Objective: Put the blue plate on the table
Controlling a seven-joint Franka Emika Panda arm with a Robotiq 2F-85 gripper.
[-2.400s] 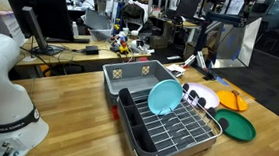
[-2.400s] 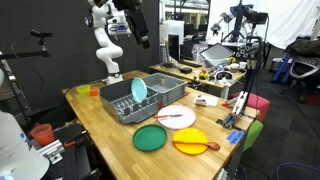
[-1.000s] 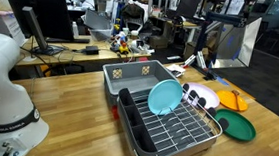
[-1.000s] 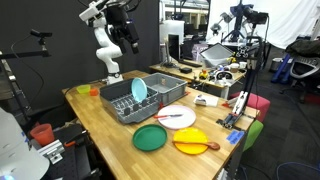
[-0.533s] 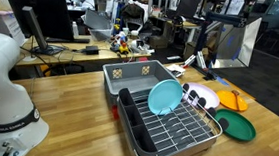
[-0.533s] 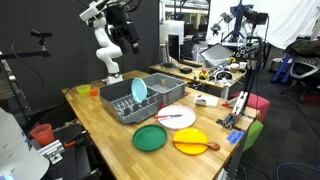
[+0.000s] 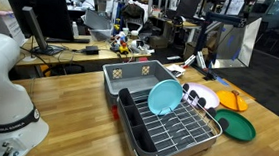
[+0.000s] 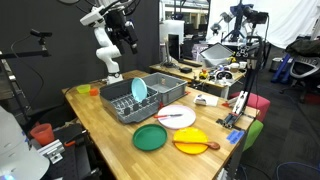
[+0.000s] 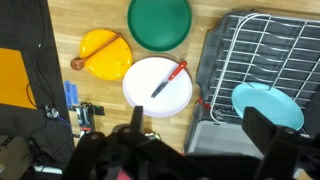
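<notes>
Pincer (image 8: 131,42) sits high over the far end of the surface (image 8: 97,120), well apart from everything on it. In the wrist view the fingers (image 9: 272,150) are spread wide with nothing between them.

Blue plate (image 7: 163,95) is untouched. It stands on edge, leaning, in the wire rack (image 7: 186,130) inside the grey bin (image 7: 130,75).

Key relation: the plate is far below the pincer and off-centre. In the wrist view it lies to the right (image 9: 268,105), roughly under the finger on that side, not between the two. It reads nearly face-on in an exterior view and as a narrow ellipse (image 8: 139,90) in an exterior view, with nearly its whole face exposed.

My read: shift sideways to centre it, turn the wrist so the jaws straddle the rim thickness, then make a long descent. The risk is snagging rack wires. Bare surface left of the bin, away from the green plate (image 8: 151,138), looks usable for the drop.
</notes>
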